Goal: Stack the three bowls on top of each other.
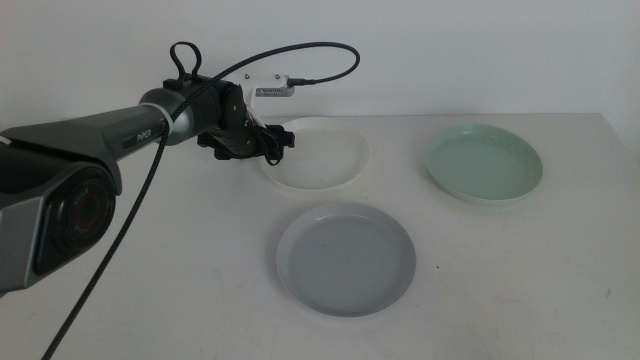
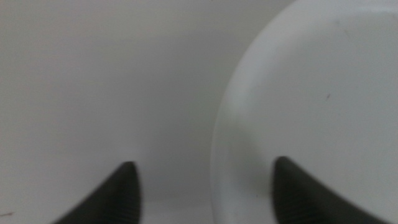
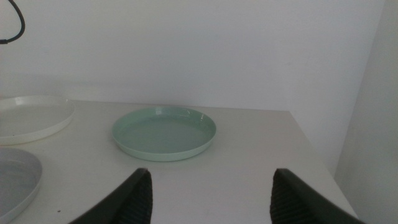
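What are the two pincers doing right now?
Left pincer: open, straddling the white bowl's rim, holding nothing.
Right pincer: open, empty, waiting before the mint green bowl.

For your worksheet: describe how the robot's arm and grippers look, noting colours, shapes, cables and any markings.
The left arm is dark grey and tubular, with small pale lettering too small to read and a silver ring near the wrist. A black cable loops above it to a small white module. The left gripper and right gripper each have two dark, tapered jaws; the right's inner faces look ribbed.

Three bowls are spread apart on the worktop (image 1: pixel 520 300): one (image 1: pixel 345 259) nearest, one (image 1: pixel 318 152) behind-left, one (image 1: pixel 484 163) behind-right.
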Controlling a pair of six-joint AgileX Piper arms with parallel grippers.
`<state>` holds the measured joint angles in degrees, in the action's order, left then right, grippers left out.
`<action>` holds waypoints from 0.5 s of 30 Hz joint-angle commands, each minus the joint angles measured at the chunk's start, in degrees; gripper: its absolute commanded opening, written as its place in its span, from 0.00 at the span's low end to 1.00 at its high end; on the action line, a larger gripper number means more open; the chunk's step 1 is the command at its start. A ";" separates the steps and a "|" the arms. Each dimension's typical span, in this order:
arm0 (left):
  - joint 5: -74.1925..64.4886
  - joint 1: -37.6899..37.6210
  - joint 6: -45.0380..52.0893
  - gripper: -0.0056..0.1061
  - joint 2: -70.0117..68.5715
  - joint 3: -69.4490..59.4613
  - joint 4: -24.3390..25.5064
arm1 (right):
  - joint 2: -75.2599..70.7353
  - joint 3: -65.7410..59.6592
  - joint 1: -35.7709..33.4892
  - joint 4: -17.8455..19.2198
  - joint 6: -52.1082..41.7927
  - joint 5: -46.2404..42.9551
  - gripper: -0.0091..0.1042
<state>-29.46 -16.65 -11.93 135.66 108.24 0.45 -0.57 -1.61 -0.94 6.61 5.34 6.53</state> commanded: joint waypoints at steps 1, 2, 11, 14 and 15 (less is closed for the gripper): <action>1.87 0.04 -0.83 0.52 -3.18 1.54 -1.03 | -1.53 0.34 0.18 0.56 -0.14 -4.65 0.52; 1.92 0.04 -0.83 0.44 -3.18 1.54 -1.35 | -1.53 0.34 0.18 0.56 -0.14 -4.65 0.52; 2.73 0.66 -0.89 0.05 -4.89 1.54 -6.41 | -1.53 0.34 0.18 0.56 -0.14 -4.65 0.52; 1.29 0.66 -0.89 0.05 -8.01 1.54 -6.36 | -1.53 0.34 0.18 0.56 -0.14 -4.65 0.52; 0.87 0.66 -1.01 0.05 -8.99 1.49 -6.36 | -1.53 0.34 0.18 0.56 -0.14 -4.65 0.52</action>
<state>-30.30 -16.11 -12.60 133.14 108.36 -5.66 -0.57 -1.61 -0.94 6.61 5.34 6.53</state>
